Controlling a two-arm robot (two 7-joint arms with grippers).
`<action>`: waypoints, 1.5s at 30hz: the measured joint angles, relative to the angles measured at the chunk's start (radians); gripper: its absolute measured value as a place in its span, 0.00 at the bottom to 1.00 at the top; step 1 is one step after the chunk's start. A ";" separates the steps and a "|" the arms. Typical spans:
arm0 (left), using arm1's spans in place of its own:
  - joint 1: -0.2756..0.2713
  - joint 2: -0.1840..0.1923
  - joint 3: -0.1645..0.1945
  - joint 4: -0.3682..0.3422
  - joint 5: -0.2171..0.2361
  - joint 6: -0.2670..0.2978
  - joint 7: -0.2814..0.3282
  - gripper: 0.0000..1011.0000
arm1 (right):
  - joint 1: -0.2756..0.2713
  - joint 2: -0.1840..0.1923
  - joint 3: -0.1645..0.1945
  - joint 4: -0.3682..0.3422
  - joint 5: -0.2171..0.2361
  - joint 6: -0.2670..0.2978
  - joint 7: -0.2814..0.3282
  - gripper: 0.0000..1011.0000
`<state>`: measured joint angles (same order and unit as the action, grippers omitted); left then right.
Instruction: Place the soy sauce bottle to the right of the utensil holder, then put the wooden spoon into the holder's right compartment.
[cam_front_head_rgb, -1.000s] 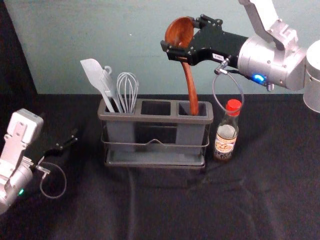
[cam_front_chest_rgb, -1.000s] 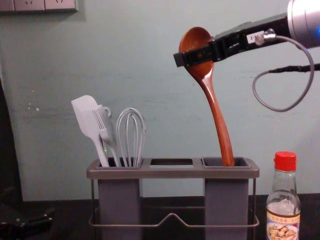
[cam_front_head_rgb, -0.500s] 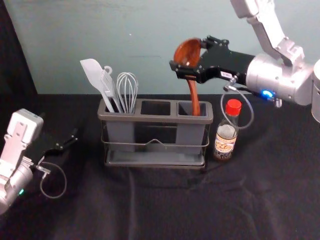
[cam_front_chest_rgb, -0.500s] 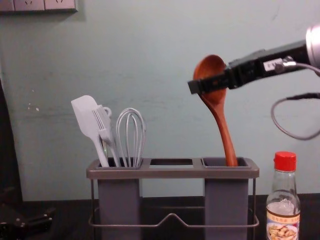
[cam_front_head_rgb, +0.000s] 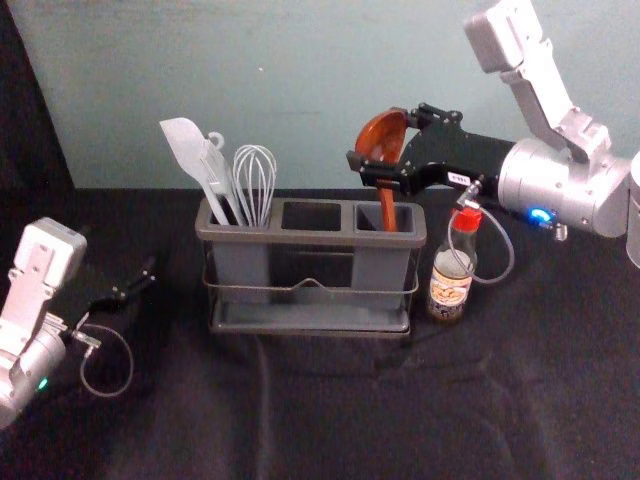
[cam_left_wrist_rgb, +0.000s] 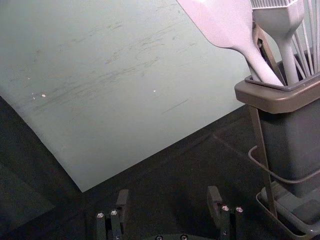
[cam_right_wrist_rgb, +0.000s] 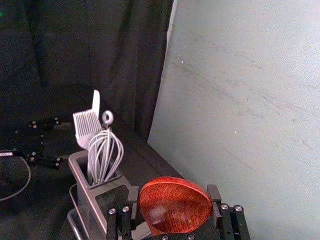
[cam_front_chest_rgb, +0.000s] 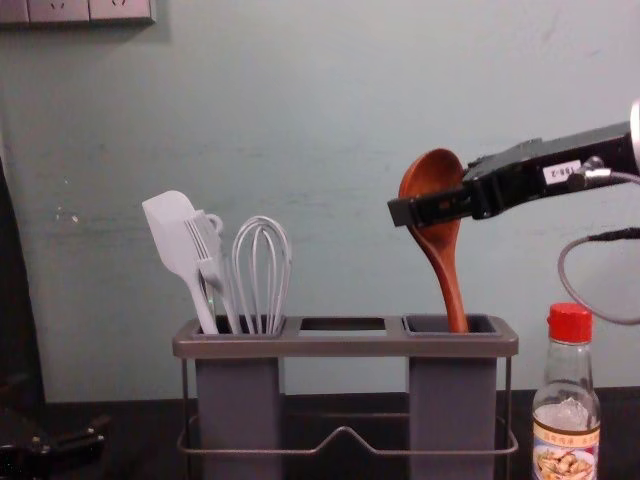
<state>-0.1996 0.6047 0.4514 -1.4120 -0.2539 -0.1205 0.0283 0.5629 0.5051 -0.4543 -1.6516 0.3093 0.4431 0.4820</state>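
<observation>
My right gripper (cam_front_head_rgb: 388, 166) is above the holder's right end, shut on the wooden spoon (cam_front_head_rgb: 380, 136) at its bowl; the handle points down into the right compartment of the utensil holder (cam_front_head_rgb: 312, 238). In the right wrist view the spoon's bowl (cam_right_wrist_rgb: 175, 204) is between the fingers of my right gripper (cam_right_wrist_rgb: 174, 200). In the chest view the spoon (cam_front_chest_rgb: 447, 262) leans slightly, its lower end hidden inside. The soy sauce bottle (cam_front_head_rgb: 453, 265) stands upright to the right of the holder. My left gripper (cam_front_head_rgb: 140, 283) is parked at the left, open in the left wrist view (cam_left_wrist_rgb: 169, 202).
A white spatula (cam_front_head_rgb: 188, 155), a brush and a whisk (cam_front_head_rgb: 255, 180) stand in the holder's left compartment. A loop of cable (cam_front_head_rgb: 508, 250) from the right arm hangs near the bottle. The wall (cam_front_chest_rgb: 330, 120) rises behind the table.
My right gripper has come down with the spoon and shifted slightly right, so more of the handle is inside the right compartment. The left arm, holder and bottle are unmoved.
</observation>
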 joint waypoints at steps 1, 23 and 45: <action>0.000 0.000 0.000 0.000 0.000 0.000 0.000 1.00 | -0.001 0.001 -0.001 0.001 0.000 0.000 0.000 0.83; 0.000 0.000 0.000 0.000 0.000 0.000 0.000 1.00 | -0.021 0.012 -0.023 0.007 -0.009 0.016 -0.023 0.83; 0.000 0.000 0.000 0.000 0.000 0.000 0.000 1.00 | -0.020 0.011 -0.022 0.005 -0.009 0.014 -0.022 0.99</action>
<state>-0.1995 0.6047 0.4514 -1.4120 -0.2539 -0.1205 0.0283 0.5430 0.5157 -0.4765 -1.6466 0.3000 0.4572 0.4596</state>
